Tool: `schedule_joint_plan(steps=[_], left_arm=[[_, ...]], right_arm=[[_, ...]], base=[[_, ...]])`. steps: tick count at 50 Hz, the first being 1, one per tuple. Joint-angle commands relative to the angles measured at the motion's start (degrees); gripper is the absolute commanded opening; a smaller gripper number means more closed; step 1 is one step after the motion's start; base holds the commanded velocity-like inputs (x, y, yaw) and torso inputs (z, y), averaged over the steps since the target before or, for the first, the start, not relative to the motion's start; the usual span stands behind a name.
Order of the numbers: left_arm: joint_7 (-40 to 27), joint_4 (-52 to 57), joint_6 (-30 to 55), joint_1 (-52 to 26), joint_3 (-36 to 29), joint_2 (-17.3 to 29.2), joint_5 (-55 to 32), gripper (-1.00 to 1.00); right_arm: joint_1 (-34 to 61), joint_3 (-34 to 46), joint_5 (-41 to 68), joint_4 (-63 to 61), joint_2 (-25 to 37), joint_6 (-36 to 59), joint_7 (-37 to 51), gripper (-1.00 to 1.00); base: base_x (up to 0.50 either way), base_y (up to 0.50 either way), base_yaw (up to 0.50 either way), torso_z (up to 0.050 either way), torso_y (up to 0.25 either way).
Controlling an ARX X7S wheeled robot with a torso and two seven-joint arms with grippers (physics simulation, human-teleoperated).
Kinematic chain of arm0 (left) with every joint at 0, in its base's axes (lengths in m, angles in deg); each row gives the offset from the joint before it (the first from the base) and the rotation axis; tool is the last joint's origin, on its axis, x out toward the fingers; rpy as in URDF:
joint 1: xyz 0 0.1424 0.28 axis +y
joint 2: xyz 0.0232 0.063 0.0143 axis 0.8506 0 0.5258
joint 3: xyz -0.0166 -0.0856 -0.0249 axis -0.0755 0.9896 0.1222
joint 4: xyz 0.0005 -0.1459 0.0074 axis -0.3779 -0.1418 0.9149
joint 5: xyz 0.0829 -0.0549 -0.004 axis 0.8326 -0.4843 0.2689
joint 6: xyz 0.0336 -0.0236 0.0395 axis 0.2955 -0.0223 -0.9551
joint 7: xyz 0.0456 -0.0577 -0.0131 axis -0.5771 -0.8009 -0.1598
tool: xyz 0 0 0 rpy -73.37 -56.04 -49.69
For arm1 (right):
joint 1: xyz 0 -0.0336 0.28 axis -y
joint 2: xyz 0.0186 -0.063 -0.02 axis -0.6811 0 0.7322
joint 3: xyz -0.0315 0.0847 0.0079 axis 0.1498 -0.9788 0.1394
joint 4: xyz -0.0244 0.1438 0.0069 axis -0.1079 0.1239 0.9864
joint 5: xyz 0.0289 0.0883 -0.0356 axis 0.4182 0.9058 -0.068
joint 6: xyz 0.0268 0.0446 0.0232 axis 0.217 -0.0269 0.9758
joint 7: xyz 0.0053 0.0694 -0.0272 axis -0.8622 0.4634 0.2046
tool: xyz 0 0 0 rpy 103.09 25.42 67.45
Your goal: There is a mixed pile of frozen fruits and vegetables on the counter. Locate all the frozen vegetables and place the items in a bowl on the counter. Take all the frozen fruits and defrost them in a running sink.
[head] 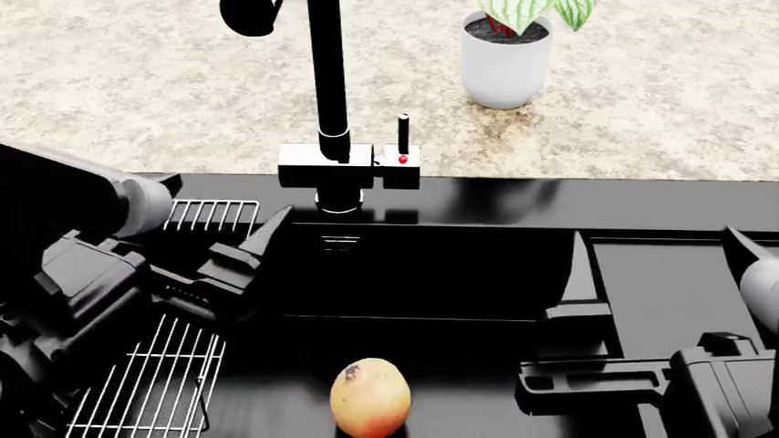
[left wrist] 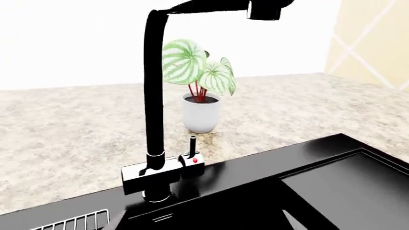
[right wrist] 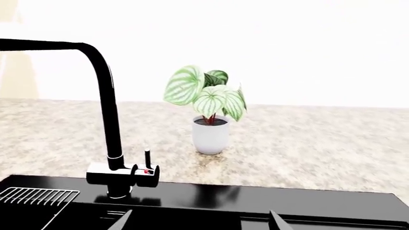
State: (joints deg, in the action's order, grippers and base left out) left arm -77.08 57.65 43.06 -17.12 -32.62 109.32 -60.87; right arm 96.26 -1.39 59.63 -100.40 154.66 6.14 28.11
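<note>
Landmark: black faucet [head: 327, 100] at the back edge of the sink [head: 426, 274]. Left of the faucet and nearer the robot, the left gripper [head: 250, 265] hangs over the wire rack [head: 159, 374], forearm slanting in from the robot's left; two dark fingers show spread apart, nothing between them. In front of the faucet, down in the basin at the near edge of the head view, lies the red-and-yellow fruit [head: 368, 397], roundish, slightly taller than wide, dark nub on its upper left. It sits between the two grippers, apart from both, a little closer to the left one. No water visible from the spout. The faucet lever [head: 403, 137] with its red dot stands just right of the faucet column. Right of the faucet, over the drainboard [head: 663, 292], the right gripper [head: 645, 274] points toward the back wall, fingers wide apart, empty. Judgement: the coming move is likely the lever; it lies ahead of both grippers. Behind the faucet to the right, a white plant pot [head: 502, 64] on the granite counter [head: 122, 91].
</note>
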Motion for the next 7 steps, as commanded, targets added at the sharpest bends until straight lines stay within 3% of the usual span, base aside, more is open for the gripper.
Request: schedule_joint_plan(steps=[1, 7], left_arm=[[-5.51, 3.71, -0.65, 1.13, 5.77, 5.12, -3.09, 1.0], [-5.98, 5.48, -0.94, 2.51, 8.61, 8.78, -5.01, 1.0]], right_arm=[[1.17, -0.32, -0.12, 2.4, -1.85, 1.3, -1.93, 1.0], [1.41, -0.98, -0.59, 3.49, -0.62, 0.86, -2.1, 1.0]], base=[[0.0, 0.0, 0.0, 0.0, 0.0], [0.0, 0.0, 0.0, 0.0, 0.0]])
